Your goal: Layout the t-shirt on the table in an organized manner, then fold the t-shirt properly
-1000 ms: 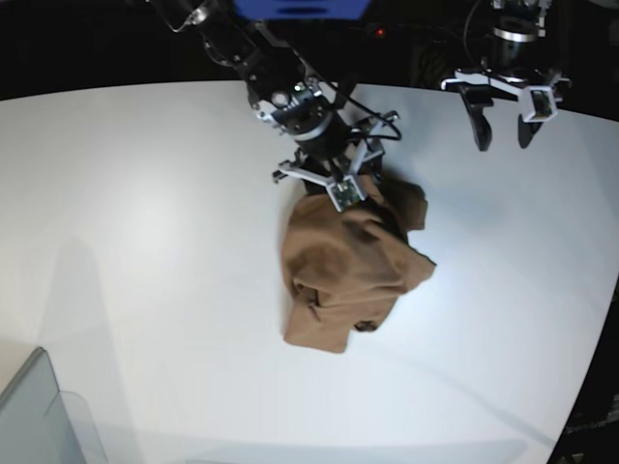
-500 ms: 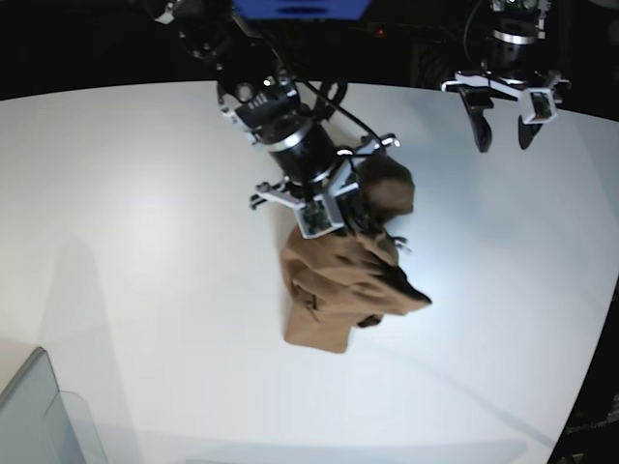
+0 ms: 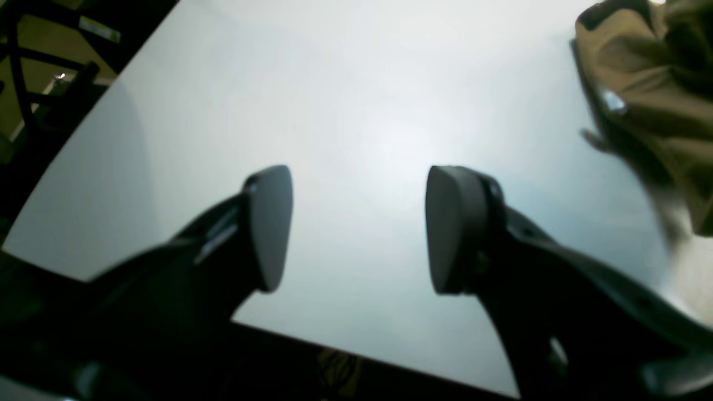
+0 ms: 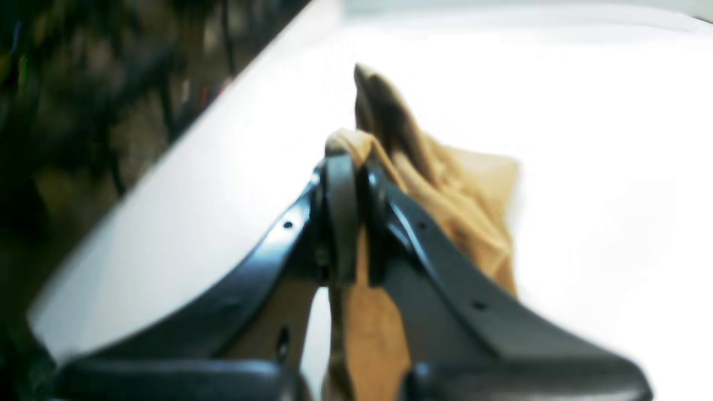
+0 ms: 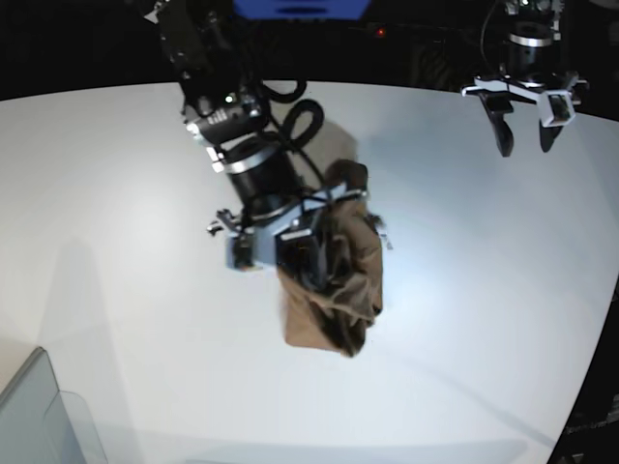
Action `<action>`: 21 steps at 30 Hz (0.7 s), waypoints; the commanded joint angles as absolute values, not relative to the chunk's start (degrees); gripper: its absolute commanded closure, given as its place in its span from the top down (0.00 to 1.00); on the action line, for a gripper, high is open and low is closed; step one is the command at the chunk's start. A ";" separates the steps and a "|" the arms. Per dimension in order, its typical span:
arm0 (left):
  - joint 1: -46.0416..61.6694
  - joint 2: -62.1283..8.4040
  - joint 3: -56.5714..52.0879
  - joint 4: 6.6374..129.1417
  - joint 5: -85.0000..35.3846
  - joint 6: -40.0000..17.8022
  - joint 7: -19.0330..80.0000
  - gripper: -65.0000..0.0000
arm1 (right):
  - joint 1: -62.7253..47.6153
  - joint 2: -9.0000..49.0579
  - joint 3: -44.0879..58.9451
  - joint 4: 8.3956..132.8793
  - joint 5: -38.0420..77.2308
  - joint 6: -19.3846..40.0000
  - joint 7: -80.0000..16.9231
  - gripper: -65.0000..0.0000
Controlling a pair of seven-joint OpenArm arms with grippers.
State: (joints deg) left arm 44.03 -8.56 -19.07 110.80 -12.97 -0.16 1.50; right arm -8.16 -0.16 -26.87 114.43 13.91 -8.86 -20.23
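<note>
The brown t-shirt (image 5: 343,280) hangs bunched from my right gripper (image 5: 308,253), with its lower end resting on the white table (image 5: 126,222). In the right wrist view, the right gripper (image 4: 345,167) is shut on a fold of the shirt (image 4: 445,189), and the cloth trails away beyond the fingers. My left gripper (image 5: 524,135) is open and empty above the far right of the table, well apart from the shirt. In the left wrist view, the left gripper (image 3: 356,228) shows its jaws wide apart over bare table (image 3: 362,111), with the shirt (image 3: 640,72) at the upper right.
A grey translucent bin corner (image 5: 39,416) stands at the near left. The table's curved edge (image 5: 595,319) runs down the right side. Dark floor and stands lie beyond the far edge.
My right gripper has moved toward the near left and risen with the shirt, pulling the cloth up into a hanging bunch. My left gripper has shifted slightly to the right and stays open.
</note>
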 commanded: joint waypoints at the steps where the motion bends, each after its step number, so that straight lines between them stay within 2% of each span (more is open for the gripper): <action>1: 43.91 -8.92 -19.03 112.04 -12.97 -0.13 0.13 0.56 | -8.04 -0.57 -24.66 115.56 16.92 -8.92 -17.98 0.00; 8: 41.27 -8.92 -16.84 111.96 -13.05 -0.13 0.13 0.57 | -8.92 2.42 -11.56 111.96 34.33 -8.92 -17.98 0.00; 15: 34.51 -8.40 -7.16 111.16 -12.88 -0.04 0.57 0.57 | -11.74 4.35 -11.21 109.93 35.12 -8.84 -18.07 0.00; 21: 25.63 -8.22 0.57 108.26 -13.05 0.22 10.68 0.57 | -13.76 7.60 -11.03 109.93 35.12 -8.84 -17.98 0.00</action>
